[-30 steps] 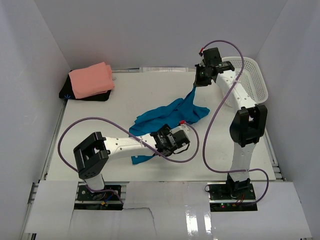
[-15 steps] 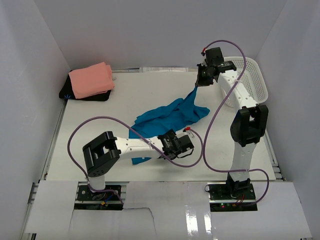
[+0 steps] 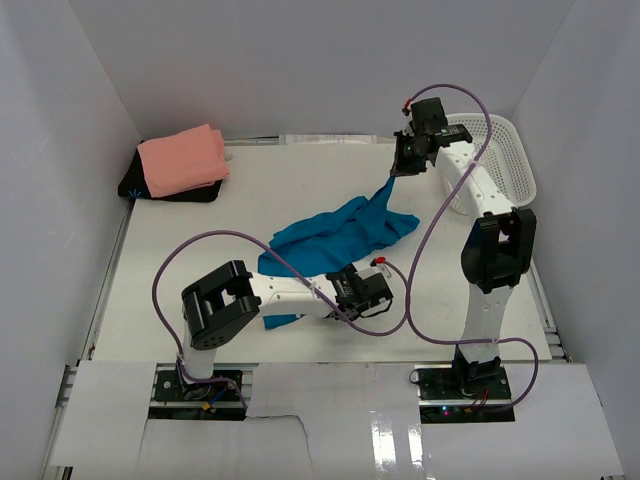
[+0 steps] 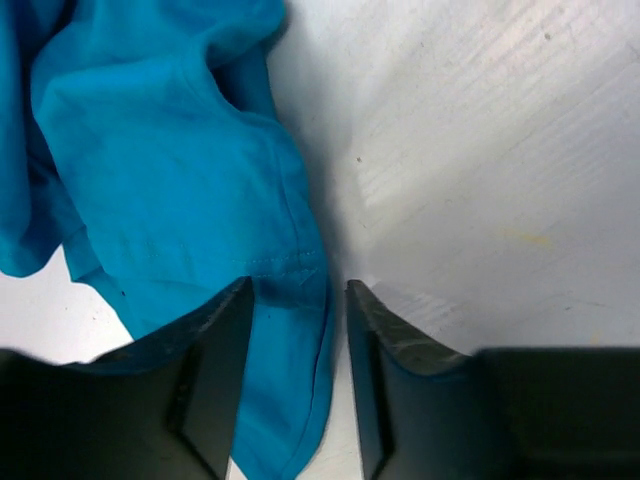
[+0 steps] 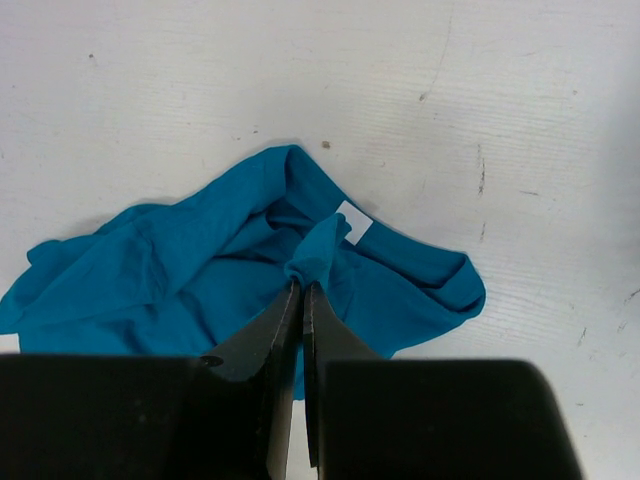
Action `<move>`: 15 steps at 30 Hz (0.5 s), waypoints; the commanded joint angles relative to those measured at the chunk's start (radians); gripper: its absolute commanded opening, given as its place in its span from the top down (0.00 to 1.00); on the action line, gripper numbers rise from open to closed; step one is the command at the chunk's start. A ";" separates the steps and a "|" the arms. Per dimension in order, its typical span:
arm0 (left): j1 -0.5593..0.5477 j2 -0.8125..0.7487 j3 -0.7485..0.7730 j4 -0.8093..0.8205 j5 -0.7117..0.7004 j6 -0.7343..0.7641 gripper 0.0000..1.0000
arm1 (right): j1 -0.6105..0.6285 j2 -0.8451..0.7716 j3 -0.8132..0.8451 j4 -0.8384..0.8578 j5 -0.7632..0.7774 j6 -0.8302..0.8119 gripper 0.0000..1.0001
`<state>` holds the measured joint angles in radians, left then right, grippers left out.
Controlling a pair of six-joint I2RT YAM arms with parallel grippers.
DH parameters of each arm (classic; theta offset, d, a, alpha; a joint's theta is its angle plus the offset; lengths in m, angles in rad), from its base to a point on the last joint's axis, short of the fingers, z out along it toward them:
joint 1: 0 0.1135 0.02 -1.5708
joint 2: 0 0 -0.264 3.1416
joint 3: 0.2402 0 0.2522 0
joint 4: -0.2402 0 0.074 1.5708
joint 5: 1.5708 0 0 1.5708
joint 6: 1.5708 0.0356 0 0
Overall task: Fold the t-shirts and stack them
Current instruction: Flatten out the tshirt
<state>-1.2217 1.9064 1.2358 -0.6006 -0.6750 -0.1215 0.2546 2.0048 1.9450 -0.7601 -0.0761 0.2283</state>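
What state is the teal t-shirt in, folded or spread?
Crumpled, unfolded: the teal t-shirt lies bunched on the table, one end lifted by the shut right gripper.

White arms, black joints

The left arm (image 3: pixel 285 291) and right arm (image 3: pixel 478 193) share white link shells and black joint housings. A purple cable (image 3: pixel 213 234) loops beside each, red-tipped near the wrist. The fingers (image 4: pixel 213 372) are dark wedges

No text is legible; the white tag (image 5: pixel 352 222) on the teal t-shirt (image 5: pixel 180 280) looks blank
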 commanded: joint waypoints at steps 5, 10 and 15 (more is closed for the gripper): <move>-0.004 -0.007 0.037 0.030 -0.086 0.000 0.60 | -0.009 -0.018 -0.017 0.022 -0.022 -0.009 0.92; -0.004 -0.023 0.040 0.030 -0.078 -0.012 0.63 | -0.009 -0.011 -0.020 0.025 -0.027 -0.009 0.92; -0.002 -0.006 0.034 0.027 -0.072 -0.009 0.64 | -0.009 -0.011 -0.020 0.025 -0.028 -0.007 0.92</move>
<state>-1.2217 1.9064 1.2465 -0.5896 -0.7242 -0.1219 0.2497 2.0048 1.9316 -0.7578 -0.0895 0.2283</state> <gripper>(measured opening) 0.364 0.082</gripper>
